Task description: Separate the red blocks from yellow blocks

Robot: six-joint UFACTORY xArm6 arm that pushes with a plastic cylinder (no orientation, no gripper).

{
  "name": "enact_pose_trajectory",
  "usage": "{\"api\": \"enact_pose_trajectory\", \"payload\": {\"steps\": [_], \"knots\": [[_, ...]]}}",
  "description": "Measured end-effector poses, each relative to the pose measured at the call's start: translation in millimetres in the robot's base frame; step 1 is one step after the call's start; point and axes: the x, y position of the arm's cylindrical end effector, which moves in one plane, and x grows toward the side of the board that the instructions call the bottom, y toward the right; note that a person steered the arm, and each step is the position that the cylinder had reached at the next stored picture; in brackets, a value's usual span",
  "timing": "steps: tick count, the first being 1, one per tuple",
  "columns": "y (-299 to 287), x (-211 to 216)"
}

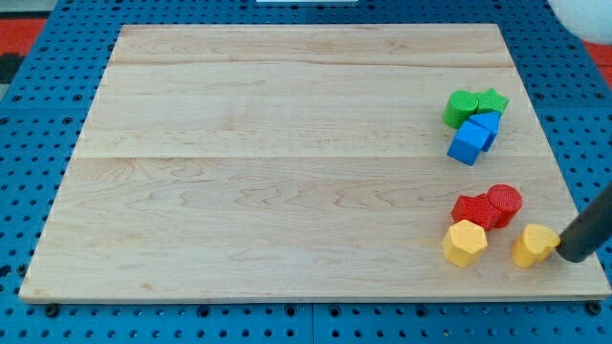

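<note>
Two red blocks lie touching at the view's lower right: a star-like one [474,211] and a round cylinder [505,202]. A yellow hexagonal block [465,243] sits just below the red star-like block, touching or nearly so. A second yellow block [534,247] lies to the right of it, apart from the reds. My tip [568,254] is at the right side of that second yellow block, touching it, near the board's right edge.
Two green blocks [462,108] [492,101] and two blue blocks [469,141] [487,124] cluster at the view's upper right. The wooden board [287,162] rests on a blue perforated table. A white object shows at the top right corner [583,14].
</note>
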Motion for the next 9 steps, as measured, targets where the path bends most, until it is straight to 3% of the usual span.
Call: {"api": "enact_pose_trajectory", "payload": {"steps": [3, 4, 5, 9], "knots": [[-44, 0], [-40, -2], [4, -23], [-36, -38]]}}
